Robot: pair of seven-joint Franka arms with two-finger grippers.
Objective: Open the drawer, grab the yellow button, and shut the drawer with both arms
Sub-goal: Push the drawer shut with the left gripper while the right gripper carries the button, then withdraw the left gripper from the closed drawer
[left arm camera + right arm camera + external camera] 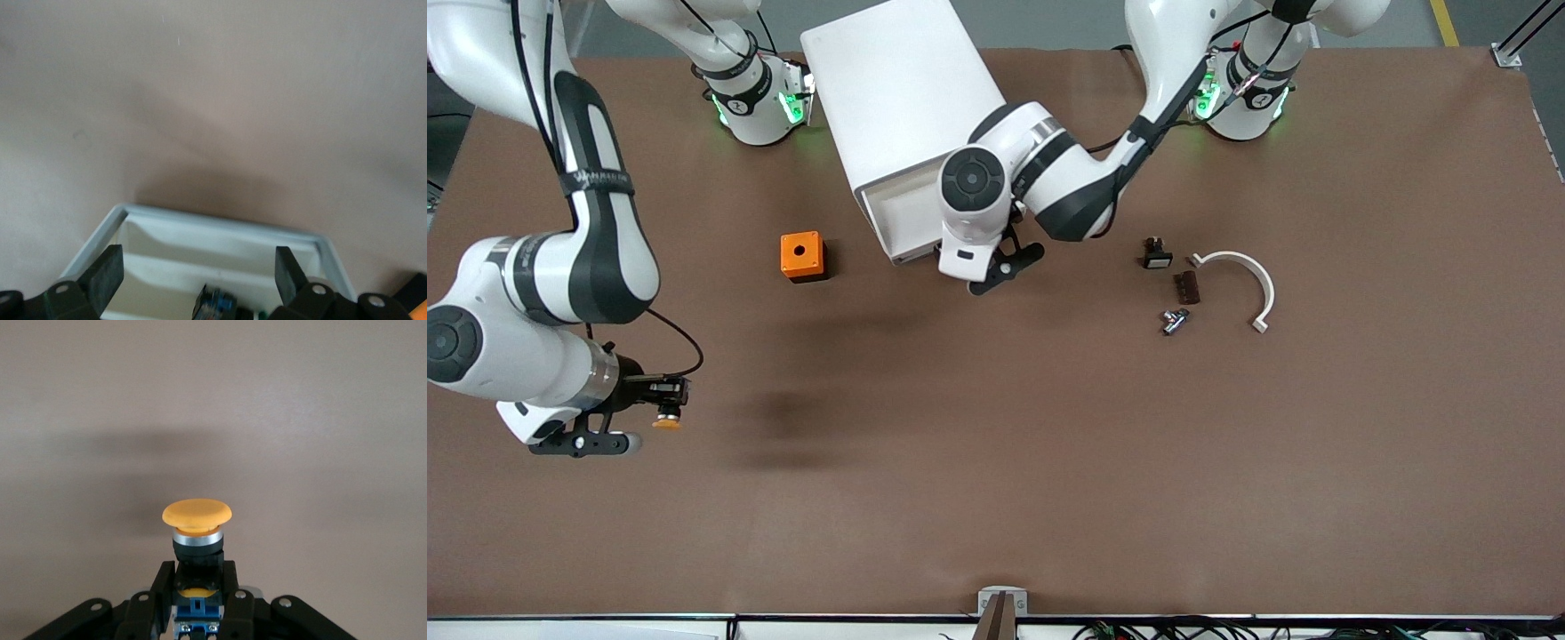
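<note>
The white cabinet (898, 89) stands at the robots' edge of the table, its top drawer (903, 212) pulled out toward the front camera. My left gripper (996, 267) hangs over the drawer's front edge. In the left wrist view it (197, 273) is open and empty, its fingers (107, 273) spread above the drawer's rim (220, 223); a black-and-blue part (215, 303) lies inside. My right gripper (660, 396) is up over the table at the right arm's end, shut on the button (665, 420). The right wrist view shows the gripper (197, 590) clamping the body under the orange-yellow cap (197, 512).
An orange cube with a hole (802, 256) sits beside the drawer toward the right arm's end. Toward the left arm's end lie a small black part with a white face (1156, 256), a brown piece (1188, 286), a metal piece (1174, 320) and a white curved bracket (1252, 283).
</note>
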